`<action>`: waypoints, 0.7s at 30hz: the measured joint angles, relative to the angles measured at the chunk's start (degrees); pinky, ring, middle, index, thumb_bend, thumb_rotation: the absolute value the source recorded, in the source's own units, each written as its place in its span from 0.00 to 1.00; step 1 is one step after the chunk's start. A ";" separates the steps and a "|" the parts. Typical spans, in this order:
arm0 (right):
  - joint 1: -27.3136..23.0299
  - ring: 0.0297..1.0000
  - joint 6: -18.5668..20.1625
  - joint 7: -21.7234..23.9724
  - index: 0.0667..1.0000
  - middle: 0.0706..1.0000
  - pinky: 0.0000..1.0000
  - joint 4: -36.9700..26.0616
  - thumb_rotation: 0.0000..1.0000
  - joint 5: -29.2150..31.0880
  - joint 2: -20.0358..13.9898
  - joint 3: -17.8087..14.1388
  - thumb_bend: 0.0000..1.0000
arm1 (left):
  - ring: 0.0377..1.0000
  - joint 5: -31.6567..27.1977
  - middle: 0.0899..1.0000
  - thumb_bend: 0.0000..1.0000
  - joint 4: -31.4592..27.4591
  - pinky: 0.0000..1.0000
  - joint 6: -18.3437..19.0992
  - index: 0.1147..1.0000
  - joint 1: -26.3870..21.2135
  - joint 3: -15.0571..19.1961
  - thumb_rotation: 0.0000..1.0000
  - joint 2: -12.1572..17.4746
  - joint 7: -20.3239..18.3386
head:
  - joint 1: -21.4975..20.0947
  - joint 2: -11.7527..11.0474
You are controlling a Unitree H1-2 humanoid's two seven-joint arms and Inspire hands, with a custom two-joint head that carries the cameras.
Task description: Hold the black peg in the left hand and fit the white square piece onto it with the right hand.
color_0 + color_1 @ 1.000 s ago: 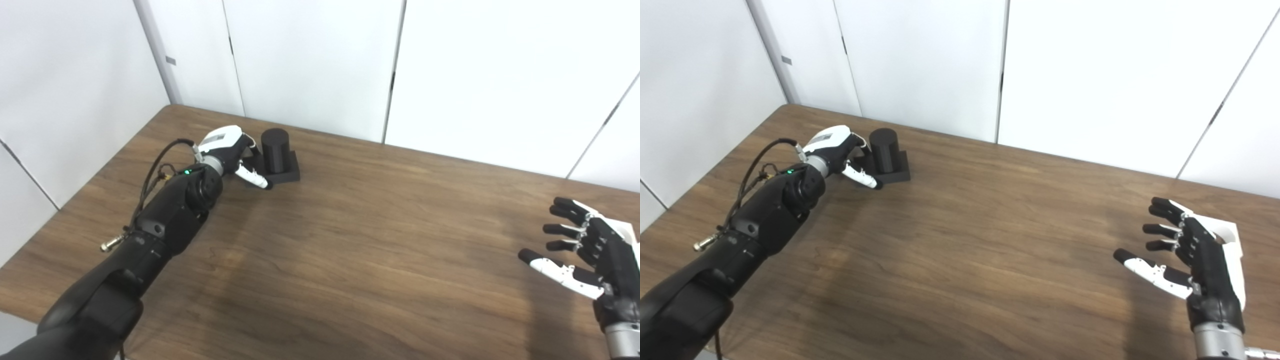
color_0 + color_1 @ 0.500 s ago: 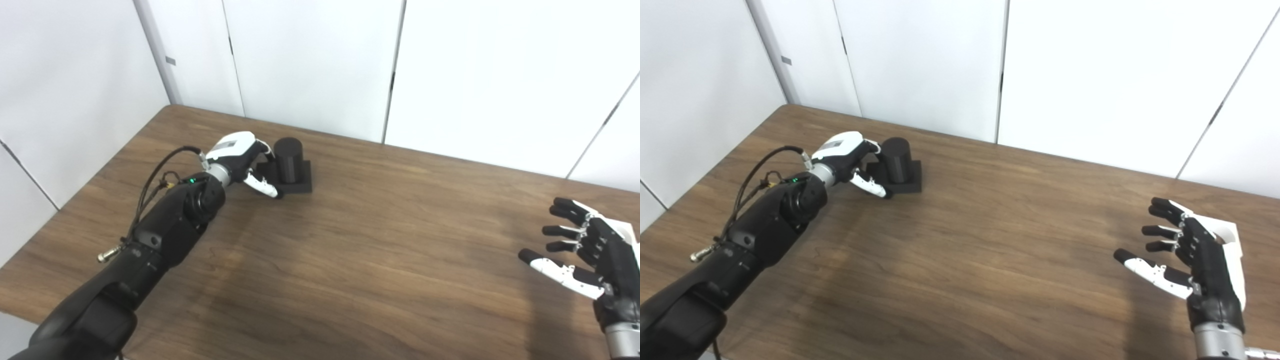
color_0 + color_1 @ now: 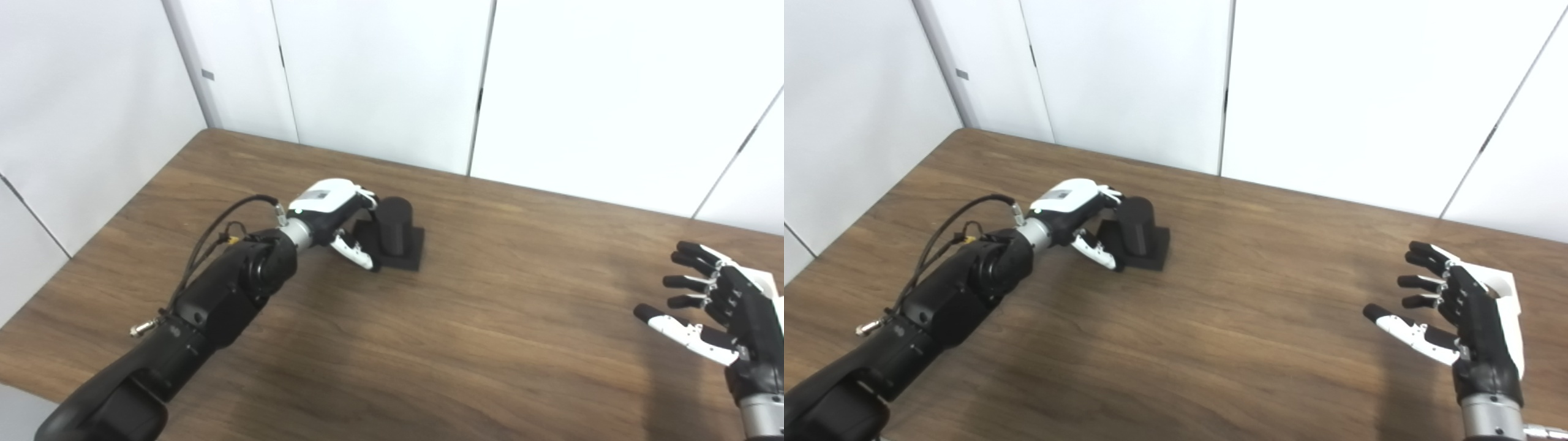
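The black peg [image 3: 395,226], an upright cylinder on a flat square base, sits on your table [image 3: 465,318] left of centre, toward the far edge. Your left hand [image 3: 331,211] is wrapped around it from the left side: the fingers [image 3: 366,197] curl behind the cylinder and the thumb lies along the front of the base. The base looks to rest on the wood, though you cannot tell for sure. Your right hand [image 3: 1461,309] hovers at the far right of the table, well apart from the peg, with fingers spread and nothing in its grip. The white square piece [image 3: 1507,294] lies just behind that hand, mostly hidden by it.
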 measured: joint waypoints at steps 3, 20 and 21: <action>-0.02 0.62 -0.04 -0.01 0.73 0.73 0.51 0.00 0.00 -0.24 0.00 0.05 0.62 | 0.94 0.50 0.88 0.52 -1.34 0.80 -0.04 0.42 0.26 -0.75 0.06 -0.43 -0.57 | -0.09 0.00; -0.10 0.61 -0.44 -0.08 0.73 0.73 0.49 0.05 0.00 -0.58 0.11 0.07 0.62 | 0.94 -0.26 0.89 0.52 -3.73 0.77 -8.38 0.42 1.65 -4.56 0.06 -5.87 -1.09 | -1.41 0.53; -0.10 0.61 -0.50 -0.09 0.73 0.73 0.49 0.07 0.00 -0.58 0.10 0.07 0.62 | 0.94 -0.27 0.89 0.52 -3.81 0.76 -8.70 0.42 1.65 -4.98 0.07 -6.19 -1.10 | -1.41 0.53</action>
